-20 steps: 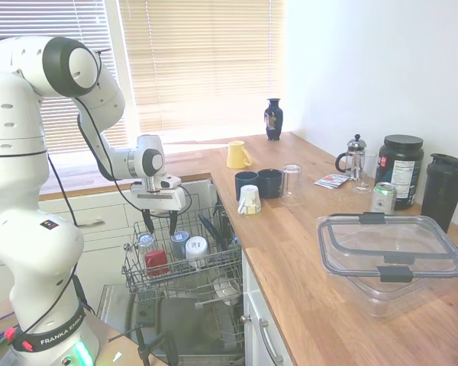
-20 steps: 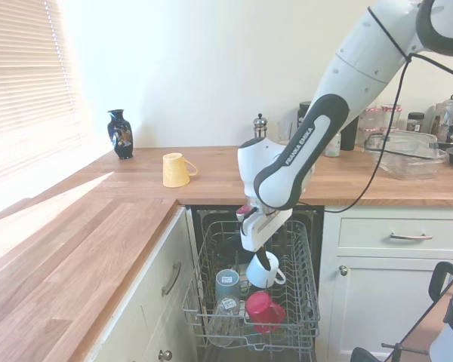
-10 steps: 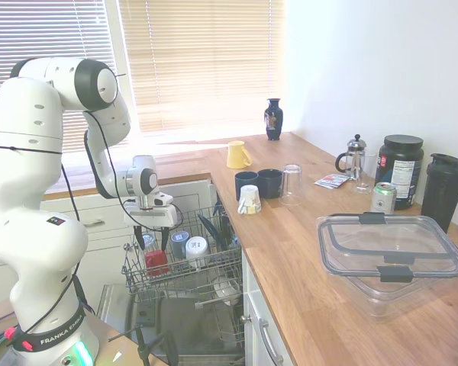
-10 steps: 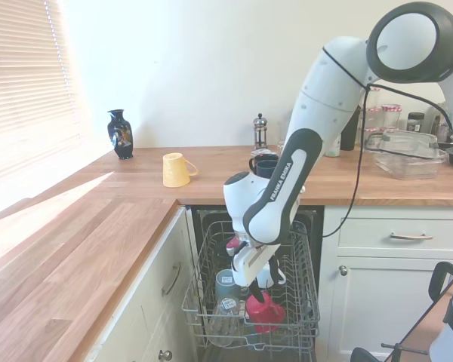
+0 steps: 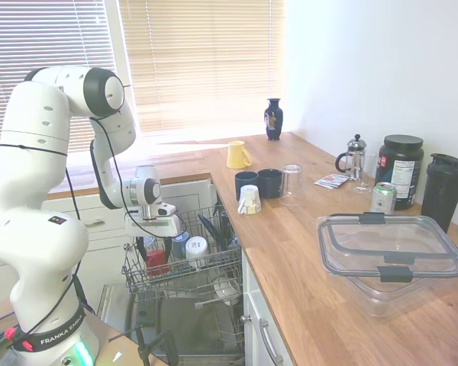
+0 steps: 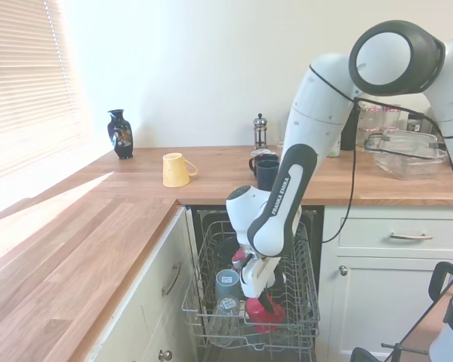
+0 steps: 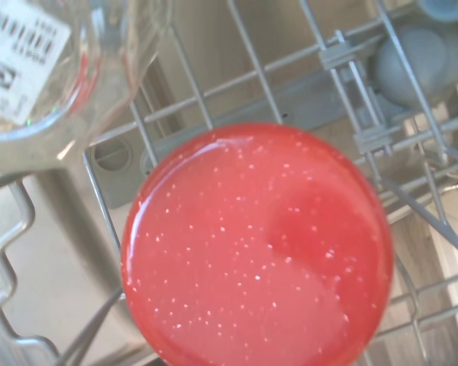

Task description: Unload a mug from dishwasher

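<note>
The red mug (image 5: 156,261) stands upside down in the dishwasher's grey wire rack (image 5: 217,268), at the corner of the rack farthest from the worktop. Its wet, glossy base fills the wrist view as the mug (image 7: 256,252). My gripper (image 5: 156,245) is lowered straight over it, open, with its fingers reaching down on either side of the mug (image 6: 269,317). From the other side the gripper (image 6: 261,300) sits low inside the rack (image 6: 306,302). The dark inner door (image 5: 187,328) lies open below the rack.
Pale blue cups (image 5: 181,242), a white cup (image 5: 196,246) and a clear glass (image 7: 38,69) stand close beside the red mug. On the worktop are a yellow mug (image 5: 237,154), navy mugs (image 5: 259,183), a glass and a clear lidded box (image 5: 389,252).
The arm has dropped from above the rack down into it, bringing the open gripper from well over the red mug to around it.
</note>
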Robot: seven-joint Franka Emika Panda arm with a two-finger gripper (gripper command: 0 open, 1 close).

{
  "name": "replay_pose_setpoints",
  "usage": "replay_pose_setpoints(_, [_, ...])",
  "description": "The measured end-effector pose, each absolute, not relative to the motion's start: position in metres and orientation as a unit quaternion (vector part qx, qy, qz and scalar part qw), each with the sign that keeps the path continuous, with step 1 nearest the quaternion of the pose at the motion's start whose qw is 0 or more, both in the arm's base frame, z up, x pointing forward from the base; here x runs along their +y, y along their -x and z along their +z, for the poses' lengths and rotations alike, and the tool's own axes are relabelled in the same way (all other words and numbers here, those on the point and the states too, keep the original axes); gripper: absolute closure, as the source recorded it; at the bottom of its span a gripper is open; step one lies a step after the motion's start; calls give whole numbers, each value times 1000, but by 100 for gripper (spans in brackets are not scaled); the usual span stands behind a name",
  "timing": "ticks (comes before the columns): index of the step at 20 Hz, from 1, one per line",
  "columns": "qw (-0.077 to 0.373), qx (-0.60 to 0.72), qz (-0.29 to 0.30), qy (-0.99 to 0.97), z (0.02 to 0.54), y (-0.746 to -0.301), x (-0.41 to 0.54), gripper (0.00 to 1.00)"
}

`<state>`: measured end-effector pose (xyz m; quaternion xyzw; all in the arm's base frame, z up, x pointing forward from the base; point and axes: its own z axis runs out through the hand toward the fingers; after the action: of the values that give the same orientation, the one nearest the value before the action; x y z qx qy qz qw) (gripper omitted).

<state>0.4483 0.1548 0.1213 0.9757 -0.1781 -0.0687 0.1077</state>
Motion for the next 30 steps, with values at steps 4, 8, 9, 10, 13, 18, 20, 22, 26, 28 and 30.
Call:
replay_pose_setpoints(4, [107,-167,-71,-977,110,-450,152,0])
replay_pose_setpoints(8, [107,-155,-75,-979,99,-453,151,0])
replay_pose_setpoints(9, [105,-152,-74,-980,97,-453,152,0])
replay_pose_setpoints(10, [102,-149,-72,-981,96,-452,154,0])
replay_pose_setpoints(13, [92,-143,-62,-984,94,-452,163,0])
replay_pose_setpoints(18, [70,-145,-47,-986,86,-453,168,0])
replay_pose_setpoints(20, [63,-151,-46,-985,80,-451,169,0])
replay_pose_setpoints(22, [60,-159,-44,-984,74,-450,168,0])
replay_pose_setpoints(26, [50,-180,-40,-981,63,-439,169,0])
replay_pose_setpoints(28, [45,-194,-37,-979,61,-432,168,0])
replay_pose_setpoints(30, [42,-212,-33,-976,58,-426,164,100])
